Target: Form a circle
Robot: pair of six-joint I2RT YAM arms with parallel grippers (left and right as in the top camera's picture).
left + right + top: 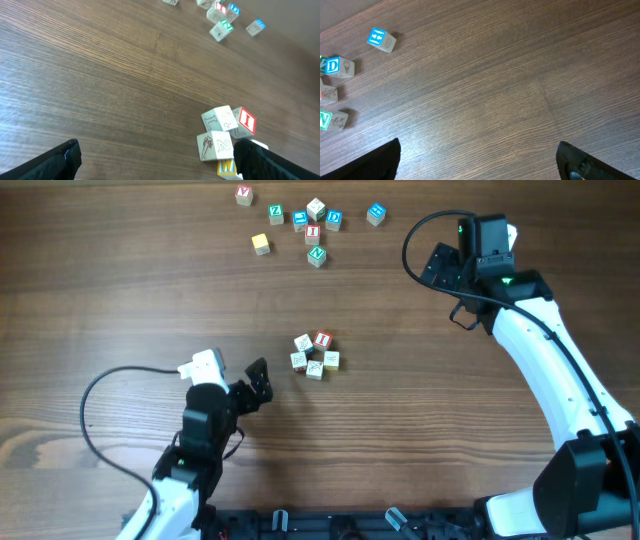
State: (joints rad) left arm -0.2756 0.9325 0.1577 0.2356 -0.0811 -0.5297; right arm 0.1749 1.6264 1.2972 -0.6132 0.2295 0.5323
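Circle [315, 356] is seen on the table [120, 300], near the left fingers [258, 380]; these and the right fingers [447, 285] are spread, empty.

- Overhead: high up, looking straight down on the tabletop [120, 290], with the whole scene in view.
- Left wrist: low and near, facing forward along the wood past its own fingers [55, 162]. The circle [225, 142] is close and the scatter [222, 17] far; overhead shows both too.
- Right wrist: near, tilted down on bare wood. It shares only the scatter, at its left edge.
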